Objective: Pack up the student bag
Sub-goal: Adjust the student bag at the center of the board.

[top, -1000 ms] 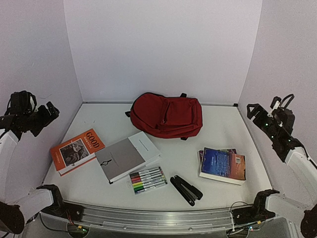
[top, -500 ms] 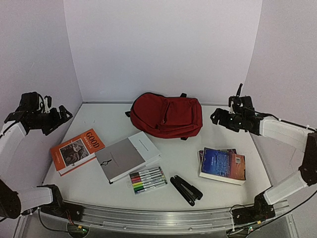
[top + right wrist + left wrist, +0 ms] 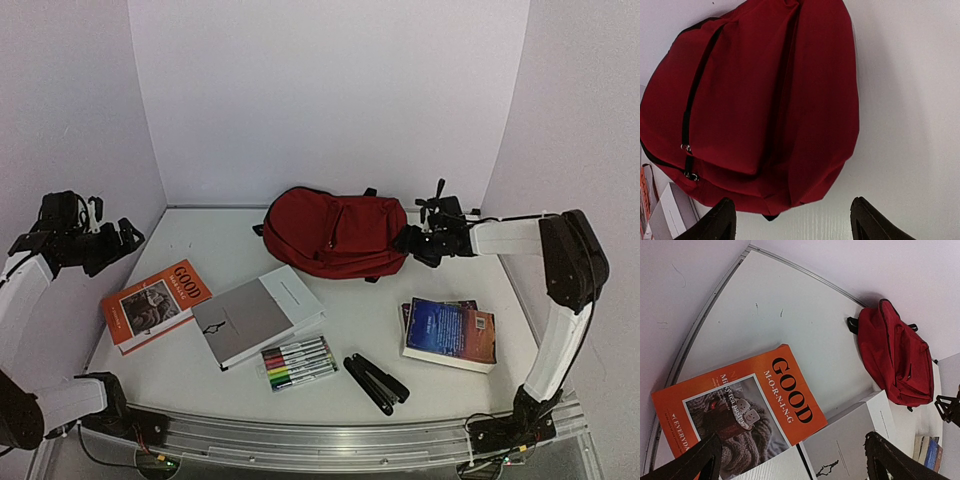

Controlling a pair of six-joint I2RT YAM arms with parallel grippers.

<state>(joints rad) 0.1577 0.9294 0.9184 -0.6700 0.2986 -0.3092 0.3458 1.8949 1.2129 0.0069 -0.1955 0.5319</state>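
The right fingers (image 3: 720,222) stand apart, nothing btw them, just beside the bag (image 3: 335,233). The left fingers (image 3: 702,460) are wide too, empty, over the orange book (image 3: 735,405). The bag lies shut at the far middle of the table (image 3: 200,240). Step: reaching the bag. Next prob. needs a grip near the zipper (image 3: 690,110).

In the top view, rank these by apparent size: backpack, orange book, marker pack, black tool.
1. Backpack
2. Orange book
3. Marker pack
4. Black tool, thinner than the marker pack but of similar length, so these two are close.
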